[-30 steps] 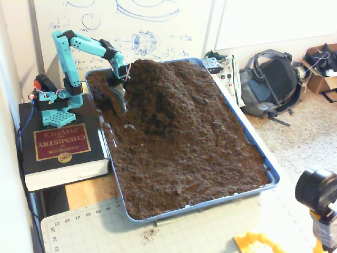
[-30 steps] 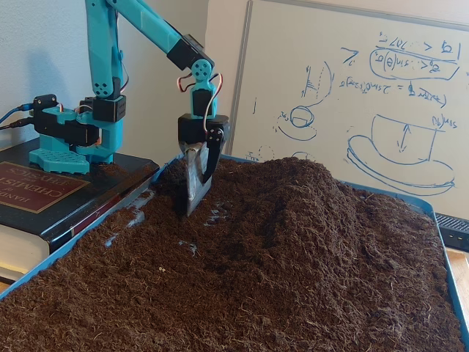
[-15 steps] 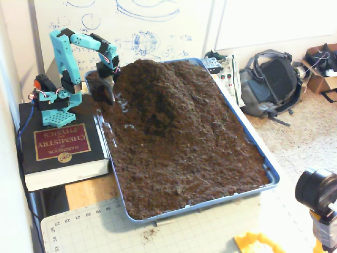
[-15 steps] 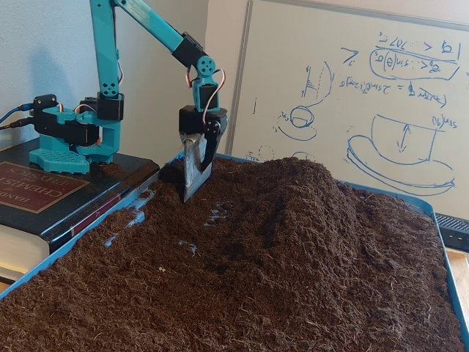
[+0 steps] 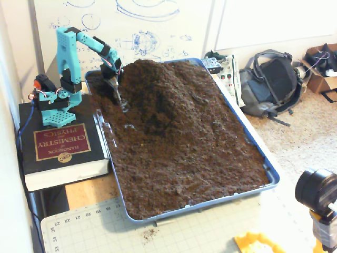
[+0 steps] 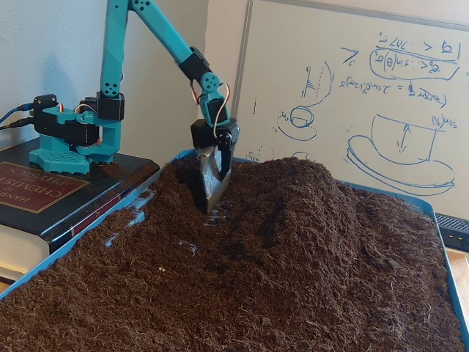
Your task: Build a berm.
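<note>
The gripper (image 6: 212, 198) pointed down with its tip in the soil, at the left foot of the berm (image 6: 300, 194). I could not tell if its fingers were closed or apart. The berm (image 5: 158, 84) rose at the far end of the blue tray (image 5: 271, 174), near the whiteboard (image 6: 352, 88).

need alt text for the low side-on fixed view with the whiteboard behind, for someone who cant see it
A teal robot arm reaches down from its base on a thick book, its gripper pressed tip-first into the low soil just left of the berm, a hump of dark brown soil. Flatter soil fills the blue tray in front, and a whiteboard with blue sketches stands behind.
</note>
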### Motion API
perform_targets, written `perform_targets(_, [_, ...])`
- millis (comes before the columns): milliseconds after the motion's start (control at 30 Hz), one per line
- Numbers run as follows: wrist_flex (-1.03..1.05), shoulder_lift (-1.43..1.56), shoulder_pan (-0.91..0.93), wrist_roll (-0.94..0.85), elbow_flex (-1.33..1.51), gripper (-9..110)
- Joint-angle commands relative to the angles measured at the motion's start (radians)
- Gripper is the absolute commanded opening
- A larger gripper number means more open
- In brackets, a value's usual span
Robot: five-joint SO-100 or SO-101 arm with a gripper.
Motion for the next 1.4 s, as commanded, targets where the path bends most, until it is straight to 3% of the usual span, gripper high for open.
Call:
perform_targets(0, [-0.046, 0.011, 0.002, 0.008, -0.075, 0])
perform_targets(1367, [-0.046, -0.239, 0.204, 0.005, -0.42, 0])
